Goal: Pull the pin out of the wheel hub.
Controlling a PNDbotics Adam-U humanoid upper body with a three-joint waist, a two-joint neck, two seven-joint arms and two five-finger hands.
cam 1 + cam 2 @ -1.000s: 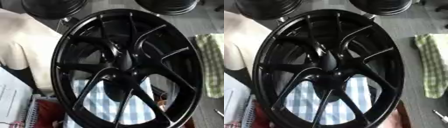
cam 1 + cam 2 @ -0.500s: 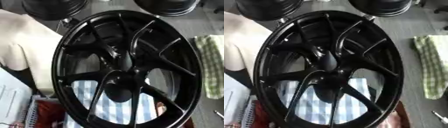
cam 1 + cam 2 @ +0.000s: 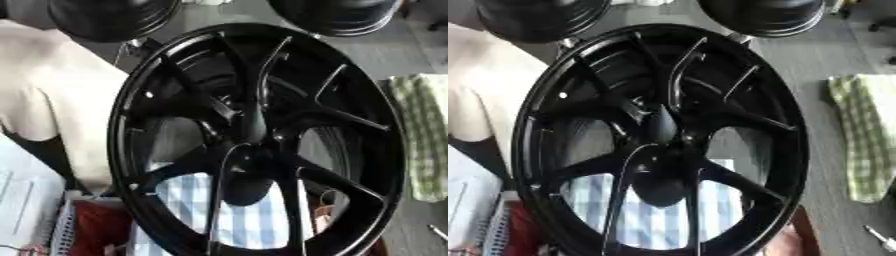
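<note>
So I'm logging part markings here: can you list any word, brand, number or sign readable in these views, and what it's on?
None can be read.
Glossy black spoked wheel hub: no legible marking on spokes or rim.
White papers at lower left: faint lines only, too blurred to read.
Green checked cloth and blue-and-white checked cloth: pattern only, no text.

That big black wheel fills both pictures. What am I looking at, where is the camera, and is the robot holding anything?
Both pictures come from two cameras side by side in a humanoid robot's head, looking down, so they nearly match. The wheel is a black spoked car rim standing close in front. Through its spokes you see a blue checked cloth. A green checked cloth lies to the right, and two more dark rims sit behind. Neither robot hand shows, so I cannot see anything held, and I cannot make out the pin.
</note>
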